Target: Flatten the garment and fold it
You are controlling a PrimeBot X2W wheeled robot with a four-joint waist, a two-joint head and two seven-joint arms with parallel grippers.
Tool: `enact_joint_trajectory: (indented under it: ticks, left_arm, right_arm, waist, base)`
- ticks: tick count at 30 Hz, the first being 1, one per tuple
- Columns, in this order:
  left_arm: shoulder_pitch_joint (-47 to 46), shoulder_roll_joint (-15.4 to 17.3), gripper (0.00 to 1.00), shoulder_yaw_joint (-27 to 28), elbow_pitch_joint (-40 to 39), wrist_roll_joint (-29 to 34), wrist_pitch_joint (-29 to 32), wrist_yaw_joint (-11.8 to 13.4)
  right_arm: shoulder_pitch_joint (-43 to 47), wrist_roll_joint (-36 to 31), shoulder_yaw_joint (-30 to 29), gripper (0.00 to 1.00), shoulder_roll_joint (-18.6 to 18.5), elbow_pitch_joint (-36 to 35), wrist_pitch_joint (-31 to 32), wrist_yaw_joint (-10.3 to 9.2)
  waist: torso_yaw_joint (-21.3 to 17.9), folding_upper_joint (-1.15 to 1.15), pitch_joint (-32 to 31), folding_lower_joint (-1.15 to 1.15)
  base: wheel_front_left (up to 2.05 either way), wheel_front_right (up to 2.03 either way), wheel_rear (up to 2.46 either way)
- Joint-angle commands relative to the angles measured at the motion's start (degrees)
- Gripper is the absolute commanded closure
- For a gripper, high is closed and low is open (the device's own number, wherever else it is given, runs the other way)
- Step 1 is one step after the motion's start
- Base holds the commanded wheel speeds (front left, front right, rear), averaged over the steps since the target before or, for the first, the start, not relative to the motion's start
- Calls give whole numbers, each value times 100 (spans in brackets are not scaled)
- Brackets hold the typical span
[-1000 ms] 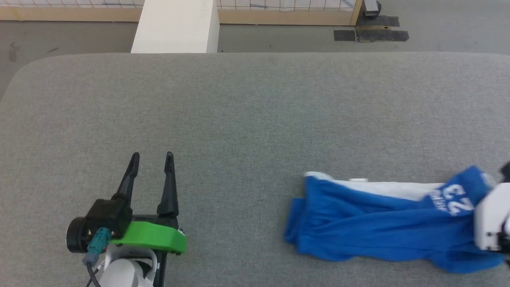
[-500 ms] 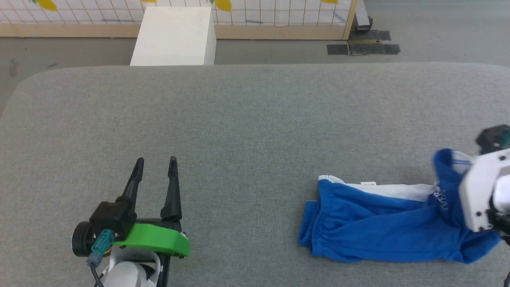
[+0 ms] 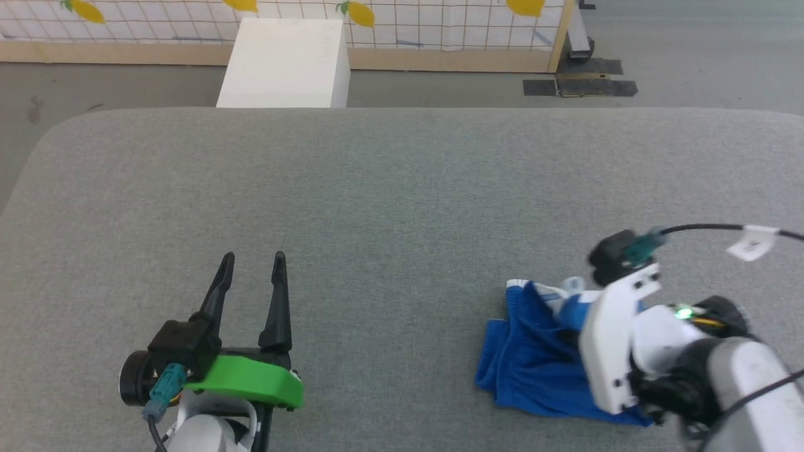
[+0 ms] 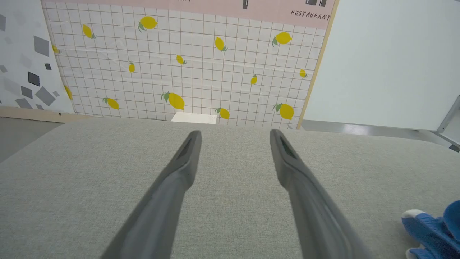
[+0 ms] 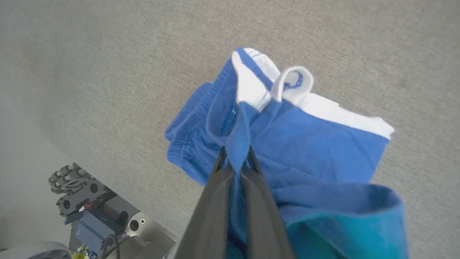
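A grey fabric-covered tabletop (image 3: 402, 188) spreads under and well ahead of the left gripper (image 3: 253, 256), its far corner on that gripper's left rounded. Past the far edge, straight ahead of the gripper, a plain white block (image 3: 286, 63) stands on a grey floor (image 3: 691, 56). Behind the block runs a white gridded wall panel (image 4: 201, 64) printed with yellow lemons, with a light wooden strip (image 3: 440, 59) along its foot and a wooden post (image 3: 561, 31) at its end, ahead and to the gripper's right. Black tape patches (image 3: 581, 85) lie on the floor by that post. Above the lemons a pink band (image 4: 309, 14) reads RESTAURANT; right of the post is a plain pale wall (image 4: 391, 61), far left a panel of grey shapes (image 4: 21, 72)
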Motion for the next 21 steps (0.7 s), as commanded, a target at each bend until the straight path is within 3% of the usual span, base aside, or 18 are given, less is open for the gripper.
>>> enact_joint_trajectory:
  ticks: [1, 5, 6, 7, 8, 15, 21]
  left_arm:
    - [74, -9, 0, 26, 6, 29, -26, -43]
    - [106, -30, 0, 49, 12, 51, -26, -89]
    - [106, -39, 0, 50, 13, 58, -26, -97]
    - [108, -50, 0, 50, 19, 67, -26, -108]
    - [113, -57, 0, 52, 28, 74, -26, -116]
    - [175, -82, 0, 142, 44, 112, -26, -145]
    - [184, -98, 0, 211, 15, 136, -26, -177]
  right_arm:
    - [-76, -37, 84, 100, 141, 115, -106, -9]
    - [-175, -162, 317, 100, 441, 537, -346, -9]
    - [-211, -213, 372, 85, 467, 615, -416, -9]
    - [-250, -249, 449, 14, 500, 704, -505, -9]
    - [-278, -253, 491, 0, 538, 761, -581, -9]
    - [-503, -53, 418, 0, 654, 555, -1217, -9]
    - [-166, -100, -680, 0, 661, -164, -1548, -9]
  waist:
    - [39, 0, 2, 0]
    - [98, 0, 23, 0]
    - [108, 0, 32, 0]
    - [119, 0, 32, 0]
    - [124, 0, 26, 0]
    - [33, 0, -32, 0]
    - [-139, 0, -46, 0]
  base:
    - [0, 0, 0]
    - [0, 0, 0]
    - [0, 0, 0]
    - [0, 0, 0]
    - [0, 0, 0]
    - [0, 0, 0]
    - [0, 0, 0]
